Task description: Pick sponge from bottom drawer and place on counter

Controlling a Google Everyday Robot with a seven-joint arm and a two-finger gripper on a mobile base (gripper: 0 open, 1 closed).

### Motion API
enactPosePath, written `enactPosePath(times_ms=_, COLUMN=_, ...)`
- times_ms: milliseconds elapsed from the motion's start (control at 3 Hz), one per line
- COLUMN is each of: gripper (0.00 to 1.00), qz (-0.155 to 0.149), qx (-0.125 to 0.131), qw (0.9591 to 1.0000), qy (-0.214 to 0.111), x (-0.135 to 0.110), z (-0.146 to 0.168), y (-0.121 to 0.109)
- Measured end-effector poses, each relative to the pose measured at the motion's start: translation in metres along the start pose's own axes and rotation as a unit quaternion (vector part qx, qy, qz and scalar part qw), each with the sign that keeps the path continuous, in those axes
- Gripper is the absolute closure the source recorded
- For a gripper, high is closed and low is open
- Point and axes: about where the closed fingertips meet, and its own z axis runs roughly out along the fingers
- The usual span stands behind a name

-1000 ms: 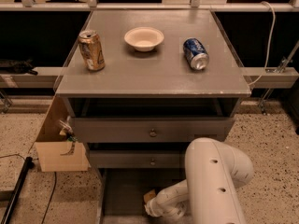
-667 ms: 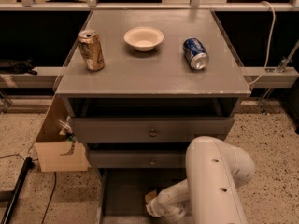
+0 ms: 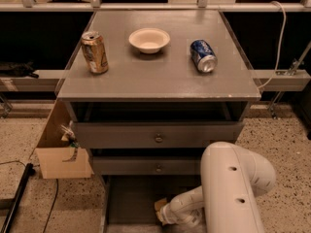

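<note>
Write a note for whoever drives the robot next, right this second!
Gripper: down inside the open bottom drawer, low at the front.
Sponge: seems to be the pale-yellow bit at the gripper's tip; whether it is gripped cannot be told.
Counter: holds an upright gold can, a bowl and a blue can on its side; no sponge there.
Done: drawer open, arm reached in.
Left: secure the sponge, lift it out, set it on the counter.

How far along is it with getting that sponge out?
The bottom drawer is already open. The gripper is down inside it, by a pale-yellow piece, probably the sponge; a hold isn't visible. Left: lifting it onto the counter, which has no sponge yet.
</note>
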Motion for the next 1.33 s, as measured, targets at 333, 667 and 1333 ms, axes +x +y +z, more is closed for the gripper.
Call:
enactPosePath(times_ms=333, gripper=1.00, qz=0.052, qx=0.019, qw=0.9984, qy=-0.015, x=0.011, z=-0.039, y=-0.066)
enactPosePath(times_ms=667, gripper=1.00, qz=0.089, qx=0.030, qw=0.9954, qy=-0.019, x=0.025, z=-0.064, y=-0.107)
enactPosePath(times_ms=1333, gripper=1.00, qz=0.113, qx=0.032, qw=0.9928, qy=-0.022, x=0.041, z=-0.090, y=-0.139)
